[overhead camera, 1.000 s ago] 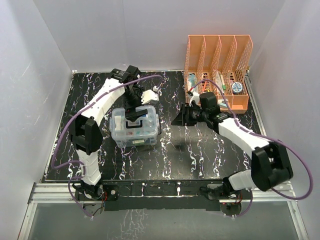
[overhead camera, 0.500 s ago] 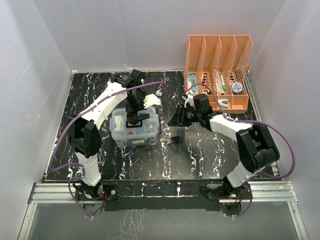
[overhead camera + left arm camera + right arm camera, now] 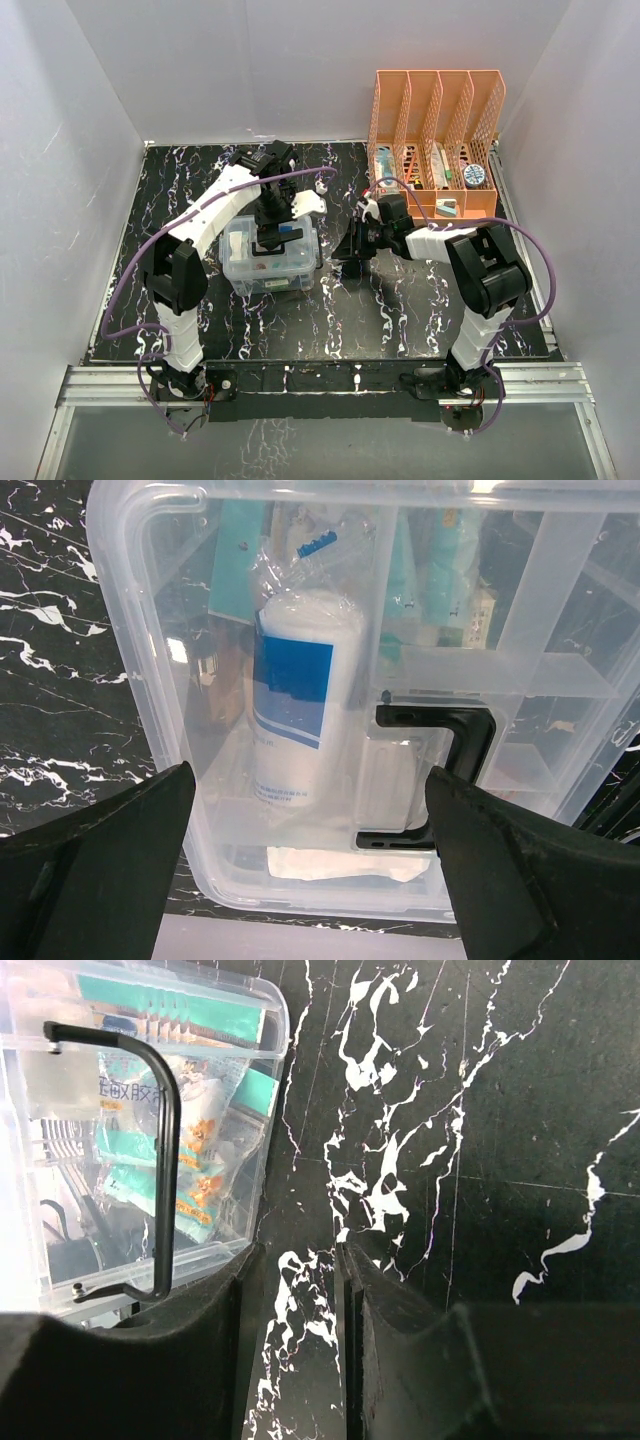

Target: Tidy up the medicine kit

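The deep clear plastic box with rounded corners (image 3: 250, 268) sits on the black worktop with white streaks (image 3: 400, 300). The left pincer (image 3: 310, 880) hangs right over the box. Its two black fingers (image 3: 100, 870) are spread wide and hold nothing. Under it, inside the box, lies a white roll with a blue label in a clear wrapper (image 3: 300, 710). Next to the roll is a shallow clear tray with little walls (image 3: 560, 670).

The right pincer (image 3: 293, 1260) is just beside the right side of the box, low over the worktop. Its fingers (image 3: 400, 1360) are close together with a thin gap, and nothing is between them. A thin black wire handle (image 3: 165, 1150) lies against the box there. Packets with green-blue print (image 3: 120, 1175) show through the box wall.

A tall orange rack with holes (image 3: 435, 110) stands behind the box and to its right, well apart.
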